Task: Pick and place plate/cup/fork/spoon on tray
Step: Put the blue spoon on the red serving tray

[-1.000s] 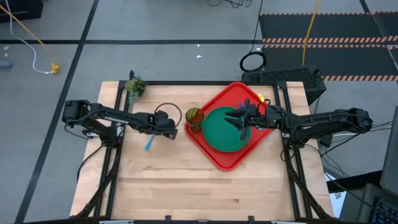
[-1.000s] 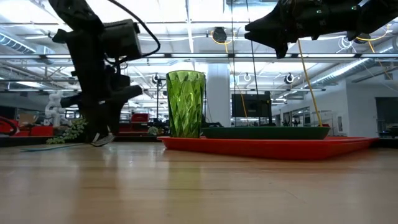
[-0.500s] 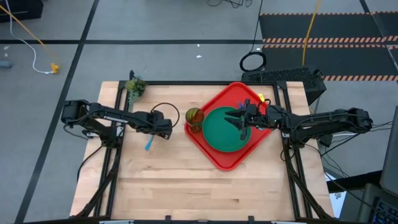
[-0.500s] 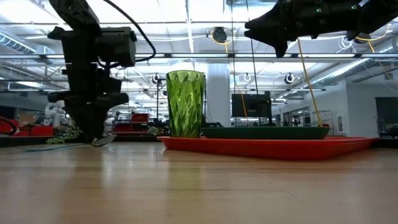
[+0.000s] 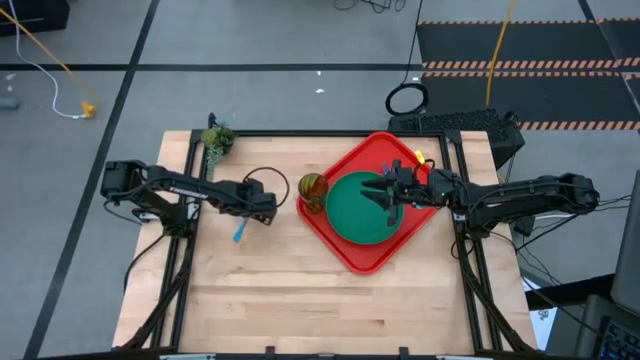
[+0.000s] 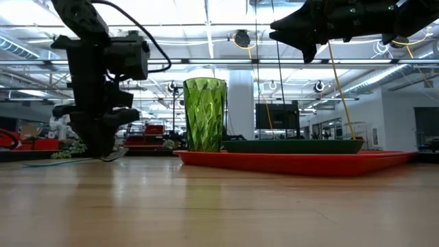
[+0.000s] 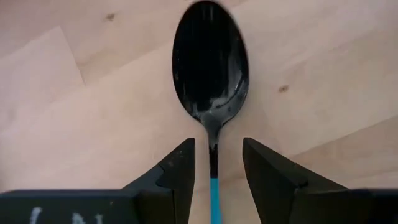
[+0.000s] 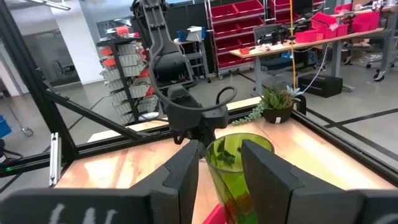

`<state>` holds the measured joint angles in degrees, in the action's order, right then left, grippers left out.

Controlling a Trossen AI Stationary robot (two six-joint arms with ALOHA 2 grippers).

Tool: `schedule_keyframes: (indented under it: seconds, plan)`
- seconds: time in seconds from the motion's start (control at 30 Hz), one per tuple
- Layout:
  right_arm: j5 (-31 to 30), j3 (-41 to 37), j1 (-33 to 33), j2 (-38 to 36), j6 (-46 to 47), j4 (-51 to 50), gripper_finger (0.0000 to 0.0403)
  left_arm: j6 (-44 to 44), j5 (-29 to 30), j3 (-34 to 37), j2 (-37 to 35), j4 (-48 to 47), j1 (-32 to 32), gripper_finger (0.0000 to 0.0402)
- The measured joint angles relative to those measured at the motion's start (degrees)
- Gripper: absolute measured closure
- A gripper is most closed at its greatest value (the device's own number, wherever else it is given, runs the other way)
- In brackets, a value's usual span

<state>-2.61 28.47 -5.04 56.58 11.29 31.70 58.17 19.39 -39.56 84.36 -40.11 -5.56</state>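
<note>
Left arm extended across table's left half, wrist bent down, left gripper (image 5: 262,210) low over tabletop. Fingers (image 7: 177,177) parted, narrow gap between them, nothing clamped.

Right arm reaching in from table's right edge, held raised well above table level. Right gripper (image 5: 382,190) pointing toward table centre, fingers (image 8: 186,168) parted, nothing between them.

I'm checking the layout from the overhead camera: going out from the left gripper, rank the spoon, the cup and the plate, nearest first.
From the left gripper:
1. Spoon, on the bare wood right beneath it, straddled by its open fingers.
2. Cup, at the tray's near corner.
3. Plate, farther right, mid-tray.
</note>
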Motion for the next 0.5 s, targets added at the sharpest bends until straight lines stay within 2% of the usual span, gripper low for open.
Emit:
schedule_keyframes:
  seconds: [0.2, 0.4, 0.5]
  plan:
    - [0.0, 0.0, 0.5, 0.0, 0.0, 0.1, 0.0287, -0.6, -2.2, 4.0, -0.3, 7.4, -0.5, 0.0263]
    - [0.0, 0.0, 0.7, 0.0, 0.0, -0.1, 0.0287, -0.7, -2.4, 5.0, -0.3, 7.9, -0.5, 0.0267]
    - [0.0, 0.0, 0.7, 0.0, 0.0, -0.2, 0.0287, -1.3, -2.4, 5.0, -0.2, 7.9, -0.6, 0.0287]
